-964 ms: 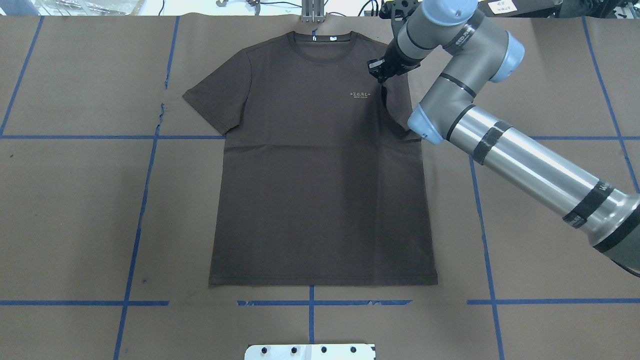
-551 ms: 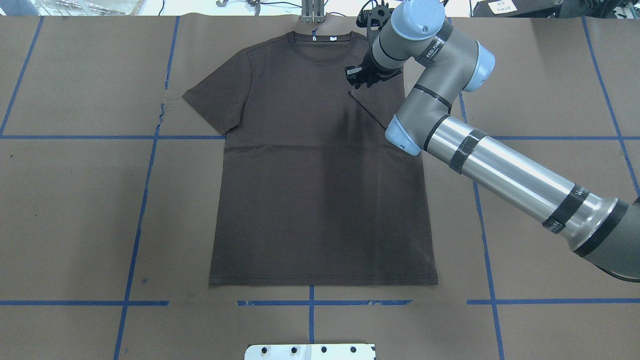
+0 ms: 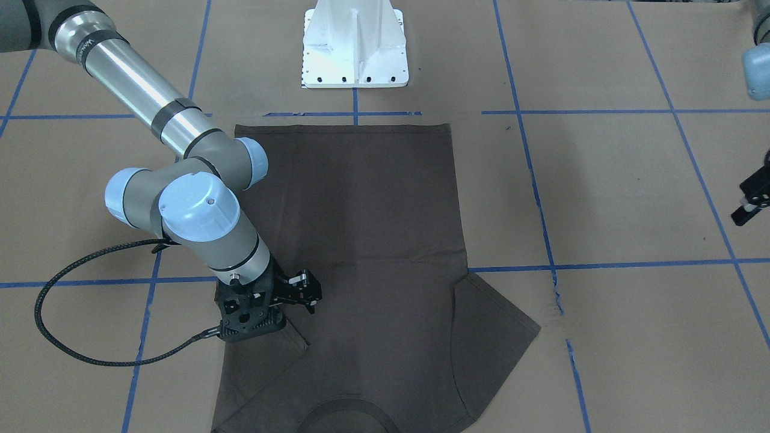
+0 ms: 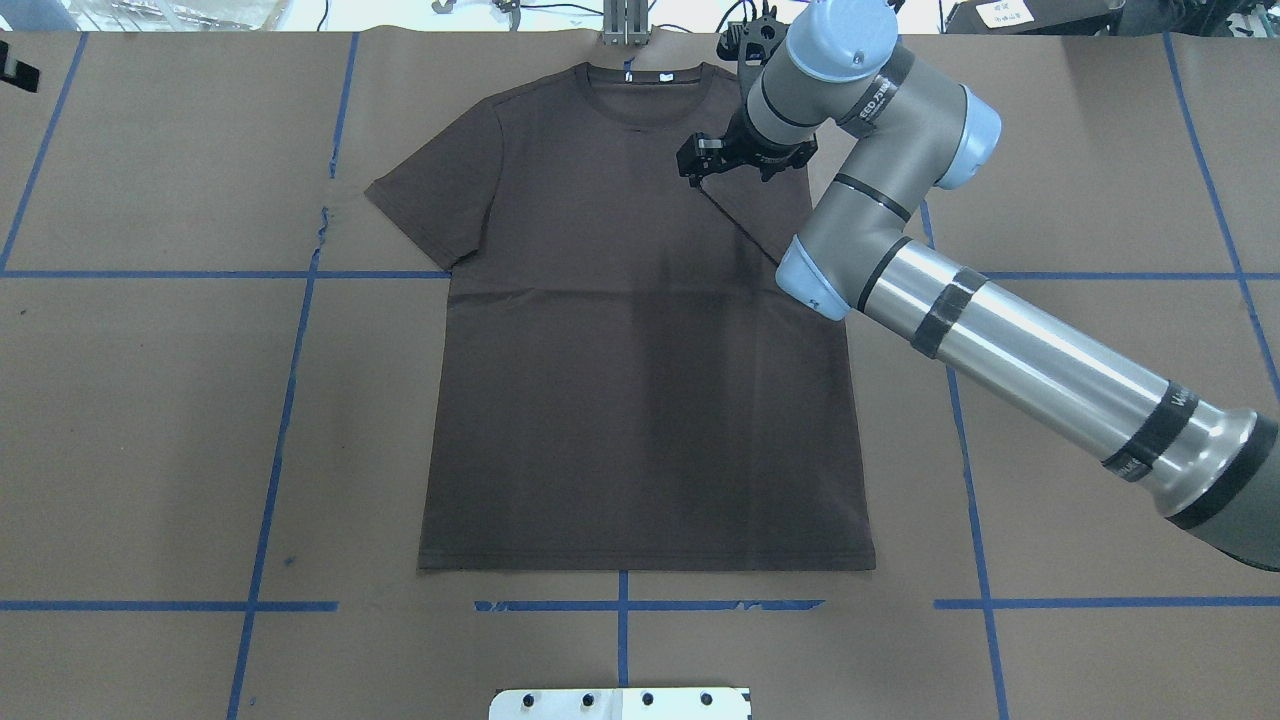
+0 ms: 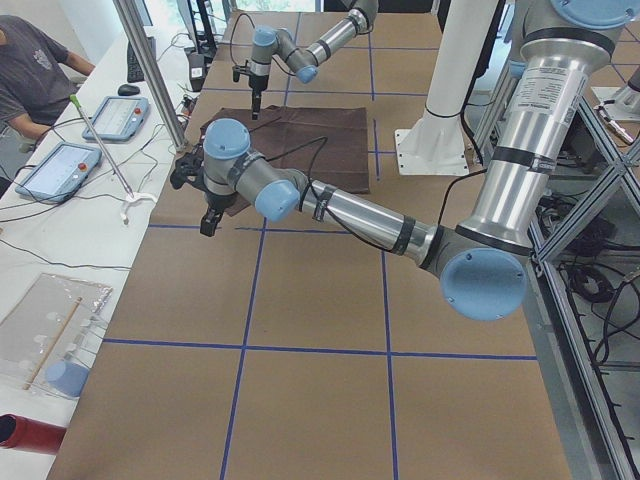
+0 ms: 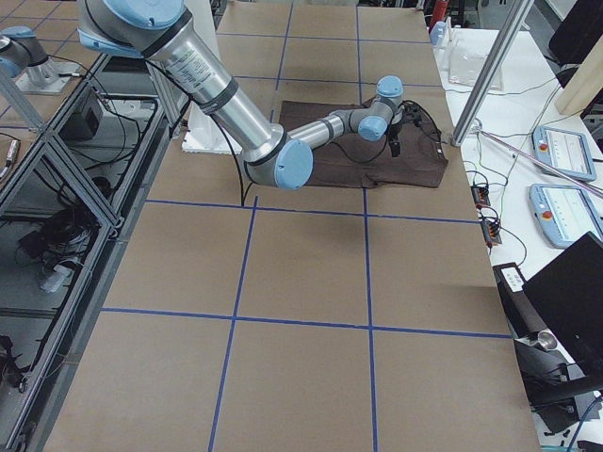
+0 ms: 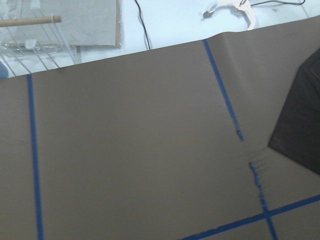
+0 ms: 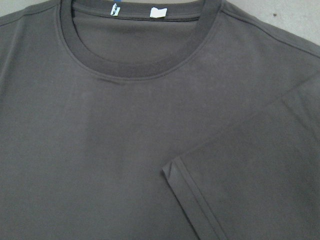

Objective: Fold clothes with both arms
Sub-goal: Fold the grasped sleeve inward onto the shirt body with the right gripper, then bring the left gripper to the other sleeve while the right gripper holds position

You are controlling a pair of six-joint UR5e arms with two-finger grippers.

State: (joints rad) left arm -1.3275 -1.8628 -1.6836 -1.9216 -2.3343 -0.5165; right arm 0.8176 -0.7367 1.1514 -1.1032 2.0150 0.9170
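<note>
While right arm is bent, its gripper hovers over T-shirt.

The T-shirt lies flat on the table, one sleeve folded over its chest.

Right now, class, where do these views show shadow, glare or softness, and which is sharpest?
Overhead view: a soft shadow band runs down the dark brown-grey short-sleeved T-shirt, and glare streaks the silver-grey right arm. Left wrist view: slightly soft, its white bench top very bright. Right wrist view: sharpest, the ribbed round collar crisp.
</note>
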